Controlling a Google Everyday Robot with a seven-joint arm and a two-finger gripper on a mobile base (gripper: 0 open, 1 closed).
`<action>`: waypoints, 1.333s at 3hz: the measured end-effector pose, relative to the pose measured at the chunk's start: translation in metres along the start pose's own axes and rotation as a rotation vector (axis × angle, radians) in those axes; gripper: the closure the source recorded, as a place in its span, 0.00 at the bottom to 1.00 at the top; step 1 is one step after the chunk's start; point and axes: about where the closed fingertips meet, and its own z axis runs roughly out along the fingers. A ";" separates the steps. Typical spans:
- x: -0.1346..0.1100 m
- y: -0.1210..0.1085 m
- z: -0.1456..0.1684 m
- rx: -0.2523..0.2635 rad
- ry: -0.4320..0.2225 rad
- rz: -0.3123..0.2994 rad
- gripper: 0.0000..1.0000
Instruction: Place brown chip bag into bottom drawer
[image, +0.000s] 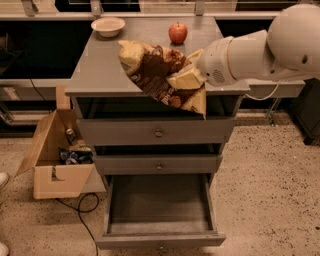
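Note:
The brown chip bag (160, 75), dark brown with pale yellow ends, hangs tilted in the air over the front edge of the grey cabinet top (95, 75). My gripper (186, 79) comes in from the right on a thick white arm and is shut on the brown chip bag near its right end. The bottom drawer (159, 204) is pulled open below and its tray is bare. The two grey drawers above it are shut.
A white bowl (108, 25) and a red apple (178, 32) sit at the back of the cabinet top. An open cardboard box (57, 160) with small items stands on the floor left of the cabinet, with a black cable beside it.

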 end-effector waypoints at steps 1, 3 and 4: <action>0.050 0.026 -0.017 -0.021 0.054 0.021 1.00; 0.197 0.085 -0.031 -0.040 0.300 0.181 1.00; 0.261 0.114 -0.008 -0.068 0.425 0.244 1.00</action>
